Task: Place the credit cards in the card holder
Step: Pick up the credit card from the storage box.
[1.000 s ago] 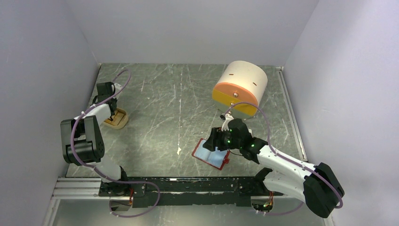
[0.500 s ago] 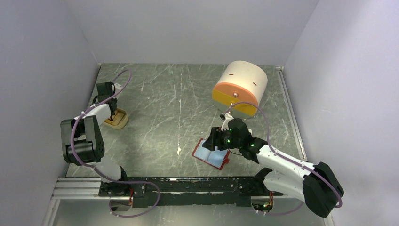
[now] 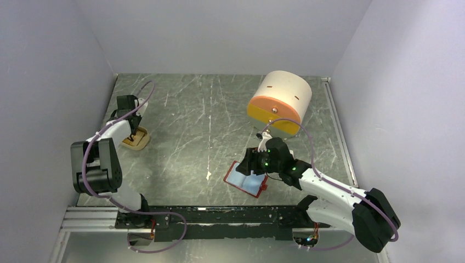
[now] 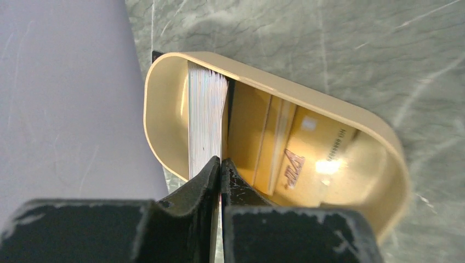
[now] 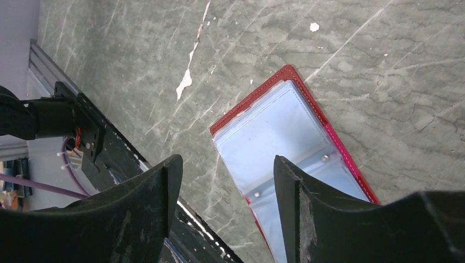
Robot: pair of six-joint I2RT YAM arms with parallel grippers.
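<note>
Left gripper (image 4: pixel 220 164): tips pinched together on the near edge of the credit cards (image 4: pixel 207 118), a stack standing on edge in a beige oval tray (image 4: pixel 334 107). A gold card (image 4: pixel 299 159) lies flat in the tray beside the stack. The tray sits at the left of the overhead view, by the wall.

Right gripper (image 5: pixel 226 164): fingers spread wide, low over the card holder (image 5: pixel 277 123). The holder lies open, pale blue pockets up, lower centre-right of the overhead view, well apart from the tray.
</note>
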